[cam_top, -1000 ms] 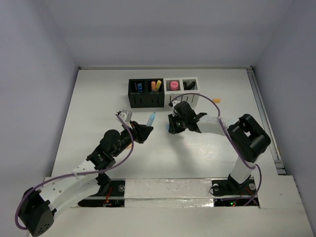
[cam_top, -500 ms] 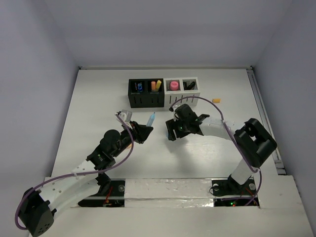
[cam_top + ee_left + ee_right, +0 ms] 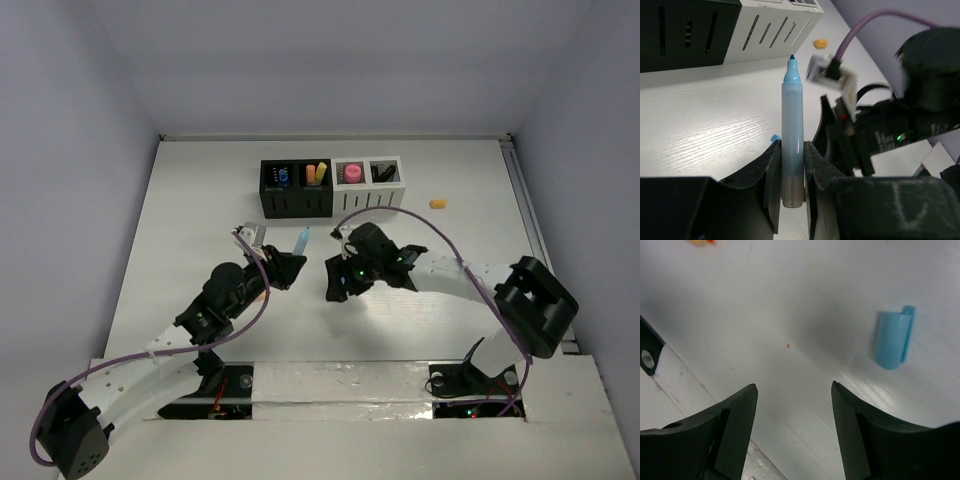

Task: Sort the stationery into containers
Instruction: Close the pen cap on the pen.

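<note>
Right gripper (image 3: 337,281) has drawn back from containers (image 3: 296,205); jaws now apart, empty. Blue cap (image 3: 893,340) lies ahead of it. Left gripper (image 3: 792,150) clamps blue marker (image 3: 792,125) near mid-table, long axis and tip toward containers.

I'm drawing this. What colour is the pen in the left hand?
The pen is light blue with a darker tip; clearest in the left wrist view.

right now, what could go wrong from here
1. The blue marker is uncapped and gripped near its base by the left fingers; it could tilt or smear ink.
2. The right fingers stand open with the blue cap off to one side; closing here would likely miss it.
</note>
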Controlling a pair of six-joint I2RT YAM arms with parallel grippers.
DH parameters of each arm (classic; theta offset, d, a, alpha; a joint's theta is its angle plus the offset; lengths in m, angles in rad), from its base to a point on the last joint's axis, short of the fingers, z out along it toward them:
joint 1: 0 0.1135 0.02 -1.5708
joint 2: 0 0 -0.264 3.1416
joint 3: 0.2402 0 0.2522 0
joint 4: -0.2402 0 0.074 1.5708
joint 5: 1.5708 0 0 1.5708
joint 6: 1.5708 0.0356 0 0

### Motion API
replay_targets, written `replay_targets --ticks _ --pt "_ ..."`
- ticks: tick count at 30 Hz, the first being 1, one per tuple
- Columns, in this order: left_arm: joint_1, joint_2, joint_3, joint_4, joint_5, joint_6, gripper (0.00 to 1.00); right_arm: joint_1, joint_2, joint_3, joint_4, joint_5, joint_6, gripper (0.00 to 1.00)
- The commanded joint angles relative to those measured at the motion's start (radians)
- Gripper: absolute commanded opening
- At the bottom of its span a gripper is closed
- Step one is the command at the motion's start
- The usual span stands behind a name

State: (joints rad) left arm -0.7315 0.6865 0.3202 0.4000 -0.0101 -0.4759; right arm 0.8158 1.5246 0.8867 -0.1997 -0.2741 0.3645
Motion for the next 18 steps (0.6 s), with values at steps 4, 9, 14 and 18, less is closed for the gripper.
replay_targets --ticks 4,9,14,18 --pt "0.001 -0.024 0.043 0.031 -0.011 0.008 0.0 0.02 0.077 -0.054 0.117 -0.033 0.076 0.68" --pt "0.001 -0.031 0.037 0.03 -0.013 0.002 0.0 0.02 0.103 -0.052 0.106 0.059 0.085 0.68" --pt "0.001 -0.021 0.036 0.034 -0.007 0.0 0.0 0.02 0.147 -0.042 0.117 0.154 0.111 0.68" --pt "0.001 -0.021 0.034 0.034 -0.005 -0.001 0.0 0.02 0.161 -0.022 0.095 0.239 0.119 0.68"
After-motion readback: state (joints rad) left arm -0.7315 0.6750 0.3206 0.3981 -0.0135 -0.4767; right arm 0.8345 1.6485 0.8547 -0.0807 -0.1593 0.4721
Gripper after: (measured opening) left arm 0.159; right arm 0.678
